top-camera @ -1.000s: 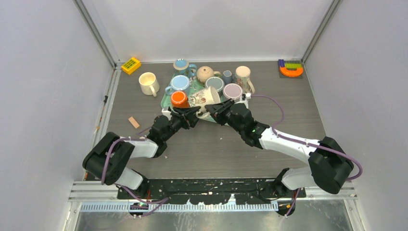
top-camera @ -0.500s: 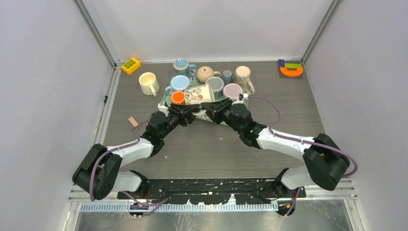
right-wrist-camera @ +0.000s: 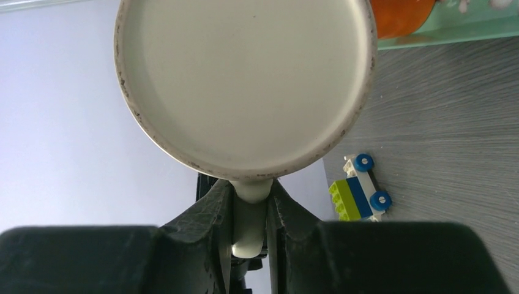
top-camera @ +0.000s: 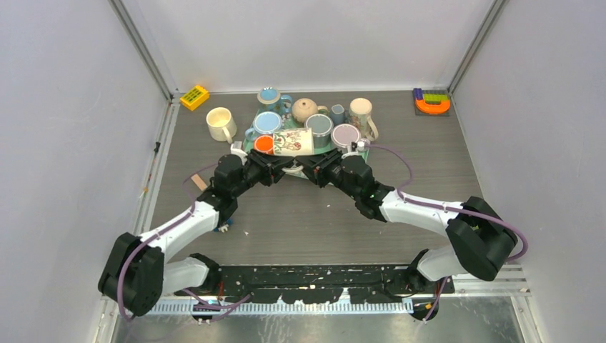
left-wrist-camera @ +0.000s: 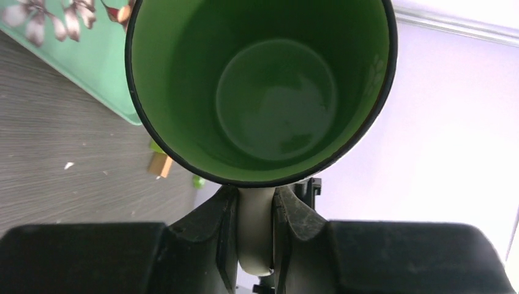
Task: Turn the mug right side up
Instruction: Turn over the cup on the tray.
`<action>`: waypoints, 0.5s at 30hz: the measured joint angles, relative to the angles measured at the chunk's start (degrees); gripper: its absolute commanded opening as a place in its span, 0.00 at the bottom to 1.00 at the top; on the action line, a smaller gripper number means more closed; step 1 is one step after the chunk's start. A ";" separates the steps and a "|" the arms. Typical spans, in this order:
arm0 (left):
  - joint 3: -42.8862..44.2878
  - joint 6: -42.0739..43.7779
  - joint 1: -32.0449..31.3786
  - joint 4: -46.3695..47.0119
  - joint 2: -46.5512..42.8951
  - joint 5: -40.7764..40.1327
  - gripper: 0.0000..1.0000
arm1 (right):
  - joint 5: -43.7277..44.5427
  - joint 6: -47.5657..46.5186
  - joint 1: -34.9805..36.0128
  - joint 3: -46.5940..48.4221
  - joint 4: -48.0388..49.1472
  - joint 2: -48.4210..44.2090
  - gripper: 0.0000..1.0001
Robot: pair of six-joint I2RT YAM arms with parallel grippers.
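The mug, cream with a flower pattern and green inside, is held on its side in the air over the green tray. Its mouth faces left and its base faces right. My left gripper is shut on the mug's handle; the left wrist view shows the green inside and the handle pinched in my left gripper. My right gripper is shut on the same handle; the right wrist view shows the flat base above my right gripper.
The tray holds an orange cup, a blue mug, a grey-green mug and a lilac mug. A teapot and a cream mug stand nearby. A toy brick car lies on the table.
Both arms have moved only a little, holding the mug over the tray. The mug has turned from a tilt to lying level on its side.
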 measured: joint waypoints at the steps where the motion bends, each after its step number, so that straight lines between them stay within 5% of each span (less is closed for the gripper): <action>1: 1.22 2.08 0.28 -3.58 -1.11 0.35 0.00 | -0.42 -0.02 0.00 0.11 -0.02 0.00 0.35; 5: 5.38 8.09 1.11 -15.10 -4.15 0.90 0.00 | -1.95 -2.49 0.31 1.57 -2.93 0.00 0.53; 15: 8.94 20.28 2.99 -34.03 -7.32 1.01 0.00 | -3.37 -10.40 0.90 5.95 -18.51 0.00 0.78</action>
